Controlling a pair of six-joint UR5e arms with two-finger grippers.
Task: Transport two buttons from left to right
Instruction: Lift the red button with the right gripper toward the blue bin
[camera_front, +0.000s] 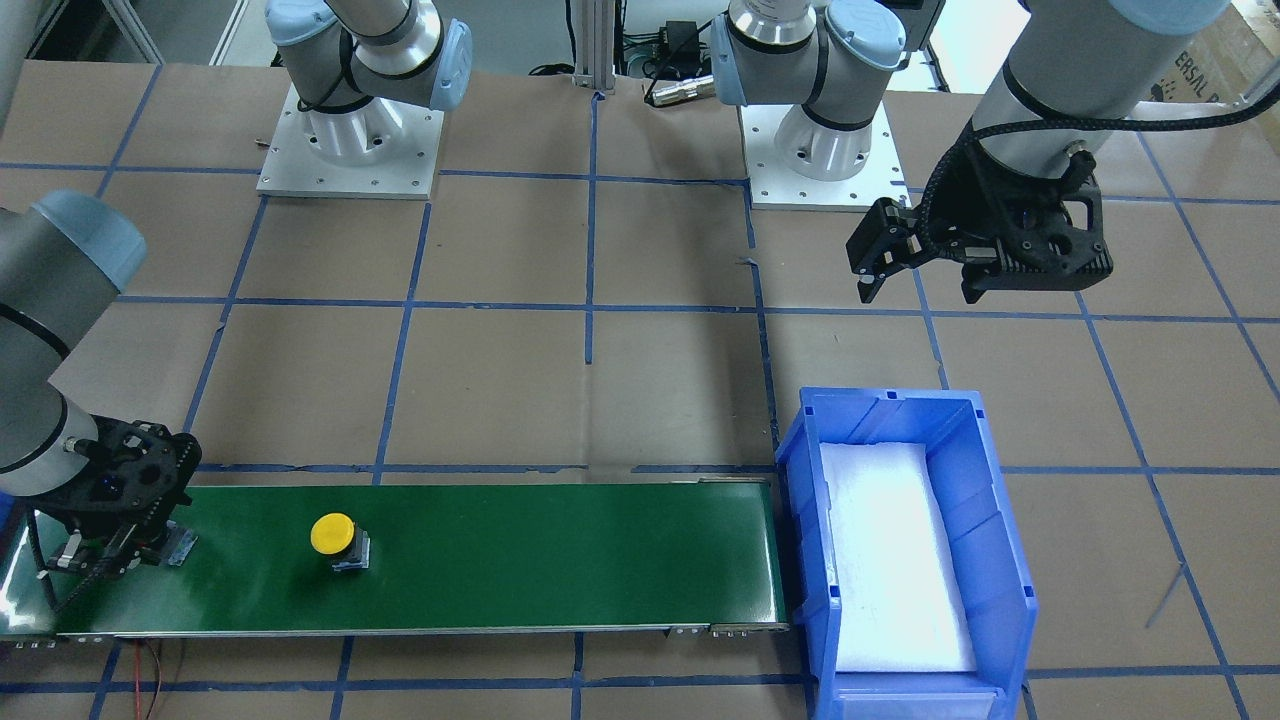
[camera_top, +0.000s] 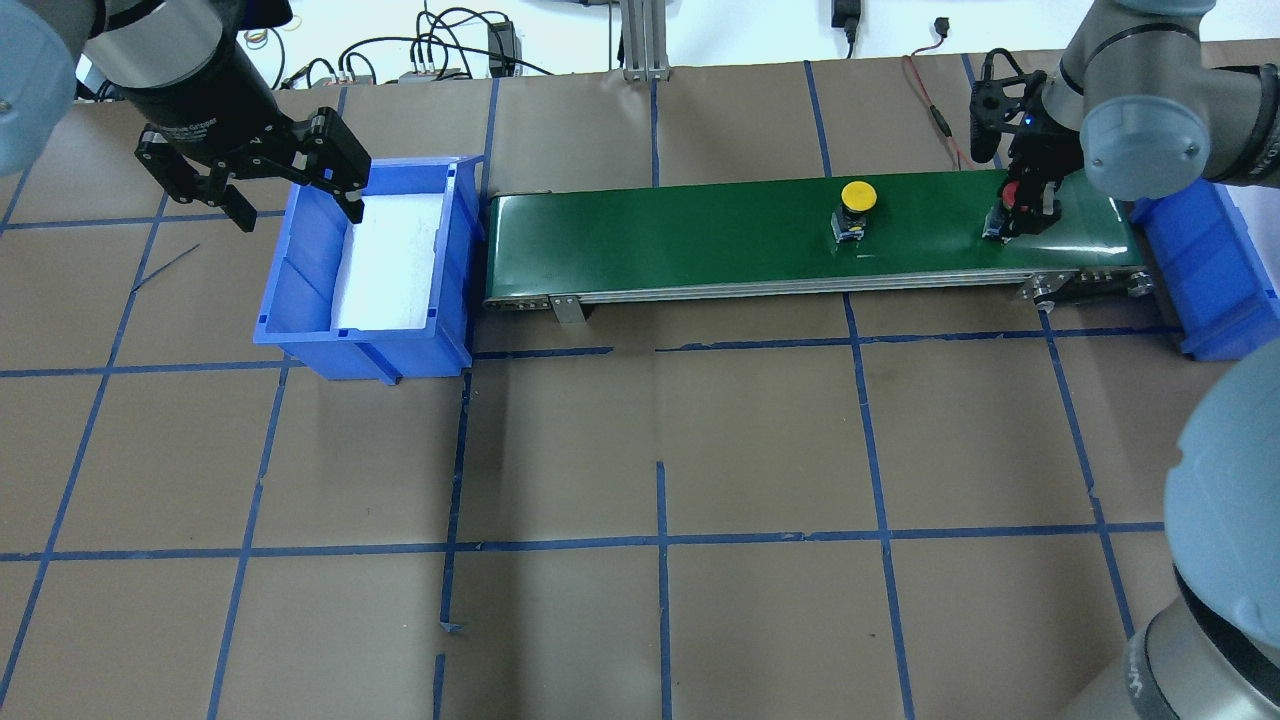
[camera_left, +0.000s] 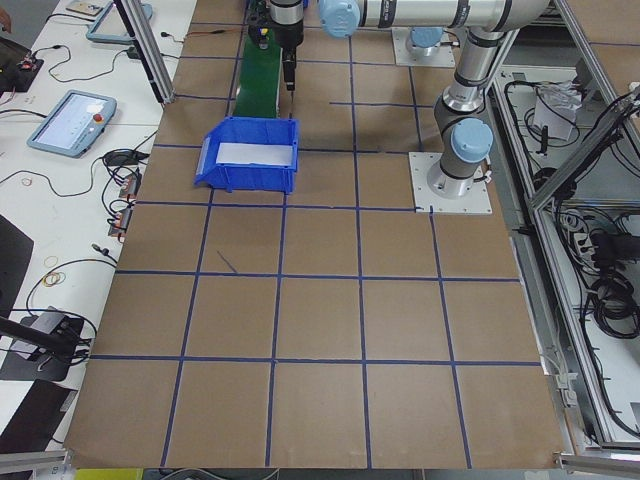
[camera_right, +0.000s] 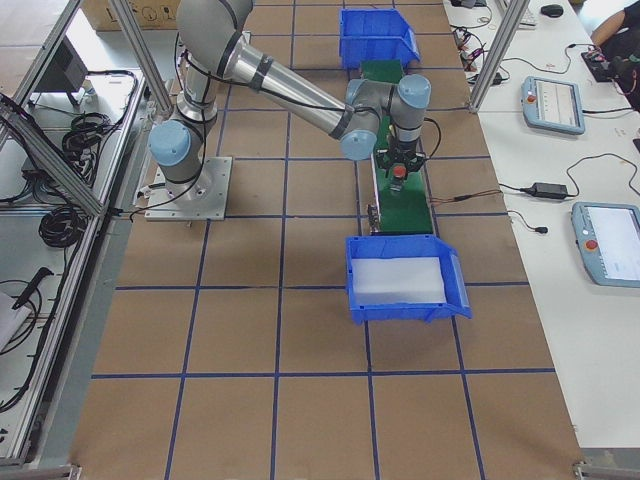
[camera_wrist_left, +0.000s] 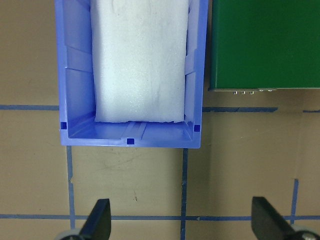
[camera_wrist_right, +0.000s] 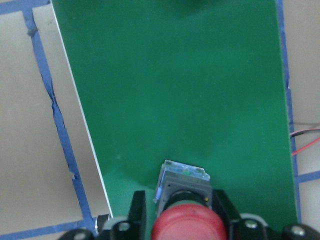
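Right gripper fingers closing around red button, green belt under fingers. No pinch yet: button may tip, fall from between fingers. Left gripper fingers spread, nothing between.

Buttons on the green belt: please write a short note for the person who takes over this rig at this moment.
Left gripper: open and empty, hovering at the edge of the left blue bin, which shows only white foam.
Right gripper: closing on the red button at the right end of the green belt.
Yellow button: upright on the belt, untouched.
Done: both buttons are out of the left bin.
Left: the right blue bin shows only foam, so the red button probably goes there first, then the yellow one.
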